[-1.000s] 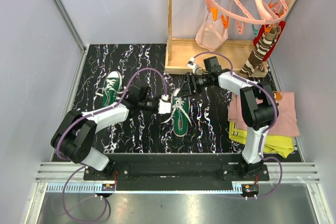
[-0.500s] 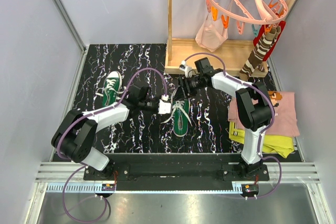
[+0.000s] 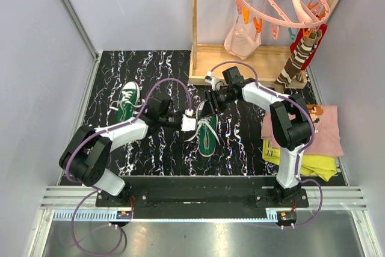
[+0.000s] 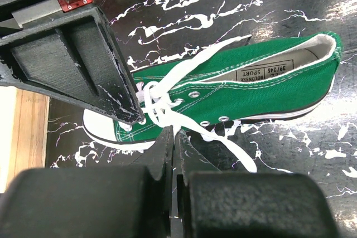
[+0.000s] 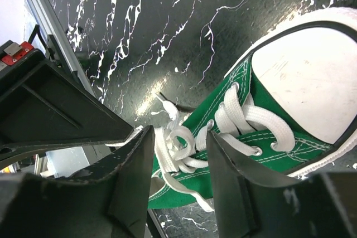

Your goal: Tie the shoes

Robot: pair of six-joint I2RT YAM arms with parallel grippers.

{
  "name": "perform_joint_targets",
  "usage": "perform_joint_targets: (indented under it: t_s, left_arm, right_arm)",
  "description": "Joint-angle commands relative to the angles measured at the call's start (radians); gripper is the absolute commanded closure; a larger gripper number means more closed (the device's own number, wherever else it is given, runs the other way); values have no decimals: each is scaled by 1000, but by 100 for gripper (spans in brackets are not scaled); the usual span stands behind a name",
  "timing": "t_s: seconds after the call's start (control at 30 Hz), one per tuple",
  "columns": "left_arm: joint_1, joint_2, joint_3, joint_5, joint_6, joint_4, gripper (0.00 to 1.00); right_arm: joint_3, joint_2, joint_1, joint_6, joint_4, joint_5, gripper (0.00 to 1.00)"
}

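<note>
I see my left gripper squeezed tight on a white lace of the green shoe, which lies in the middle of the black table. My right gripper is partly spread, with the lace loops between its fingers. The other shoe lies well apart, to the left.
</note>
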Motion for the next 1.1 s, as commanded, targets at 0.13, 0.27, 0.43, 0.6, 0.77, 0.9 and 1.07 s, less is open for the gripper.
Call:
perform_joint_targets:
  t_s: [0.13, 0.27, 0.43, 0.6, 0.77, 0.9, 1.07]
  left_arm:
    - [3, 5, 24, 32, 20, 34, 100]
    - [3, 4, 22, 32, 17, 33, 100]
    - [5, -4, 19, 32, 14, 31, 100]
    - [3, -24, 21, 21, -25, 25, 100]
    - [7, -27, 60, 4, -187, -36, 100]
    - [8, -16, 106, 0, -377, -58, 100]
    - [14, 15, 151, -37, -601, -67, 100]
  right_arm:
    - [50, -7, 11, -13, -13, 10, 62]
    - [56, -1, 11, -4, -12, 13, 66]
    - [65, 0, 11, 7, -15, 16, 94]
    - [9, -74, 4, 10, -19, 34, 100]
    - [-101, -158, -27, -2, -19, 37, 100]
    - [-151, -189, -53, -8, -16, 43, 100]
    - [-160, -195, -64, -27, -13, 60, 100]
